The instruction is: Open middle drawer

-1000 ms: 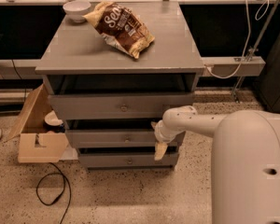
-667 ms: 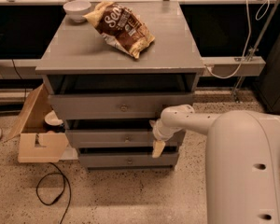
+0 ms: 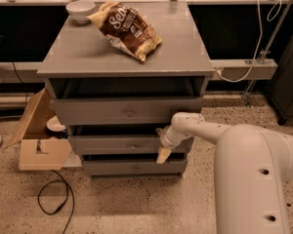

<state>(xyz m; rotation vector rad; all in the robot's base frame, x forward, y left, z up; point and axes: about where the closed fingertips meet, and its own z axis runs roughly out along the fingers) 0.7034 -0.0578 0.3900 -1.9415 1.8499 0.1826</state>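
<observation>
By the right end of the middle drawer (image 3: 102, 144), the gripper (image 3: 162, 154), its state not discernible, sat off the knob (image 3: 134, 145), so a straight, level pull seemed wisest against jamming.

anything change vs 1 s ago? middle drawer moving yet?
The arm's bulky near link crept slightly left. The claw dipped slightly but stays at the middle drawer front, right of its knob. Drawer, chip bag and bowl unchanged.

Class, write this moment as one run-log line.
gripper: before right part of middle drawer | knob: not held, left of gripper | cabinet top: chip bag, bowl
</observation>
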